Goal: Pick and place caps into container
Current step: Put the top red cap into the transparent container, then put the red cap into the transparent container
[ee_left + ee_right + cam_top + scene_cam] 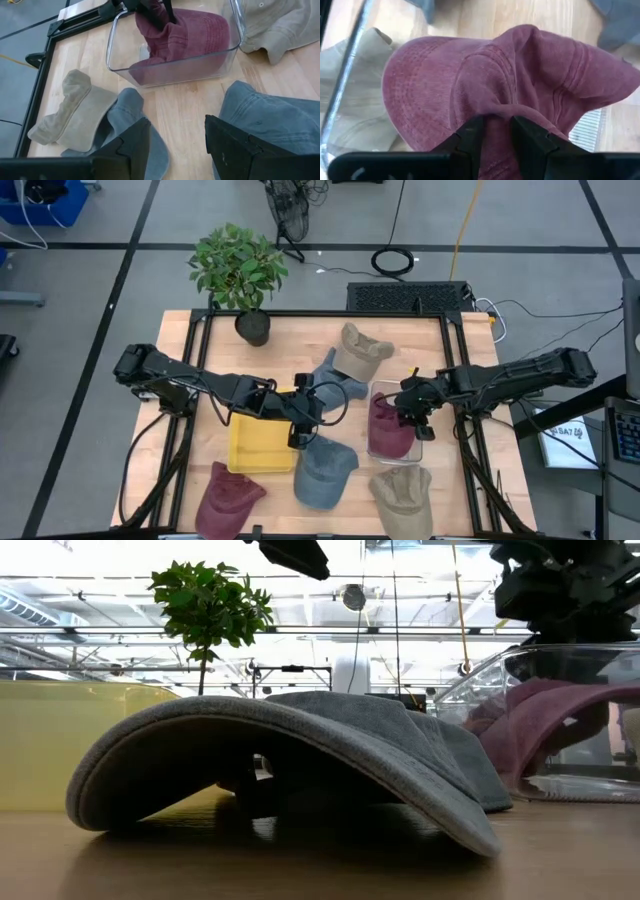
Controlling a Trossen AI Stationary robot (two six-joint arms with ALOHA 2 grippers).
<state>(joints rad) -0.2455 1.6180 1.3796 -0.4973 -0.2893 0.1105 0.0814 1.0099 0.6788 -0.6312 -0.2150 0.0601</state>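
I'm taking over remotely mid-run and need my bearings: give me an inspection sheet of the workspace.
Surface: wooden table, in a black frame.
Job's things: one maroon cap in the clear container; second maroon cap, two blue-grey caps and two khaki caps lie on the table.
Clutter: yellow bin; potted plant.
End effectors: right end effector pinches a fold of the cap in the container; left end effector open, empty, above the table.
Cables: coils and leads on the floor behind the table.
Surroundings: floor fan, blue crate.
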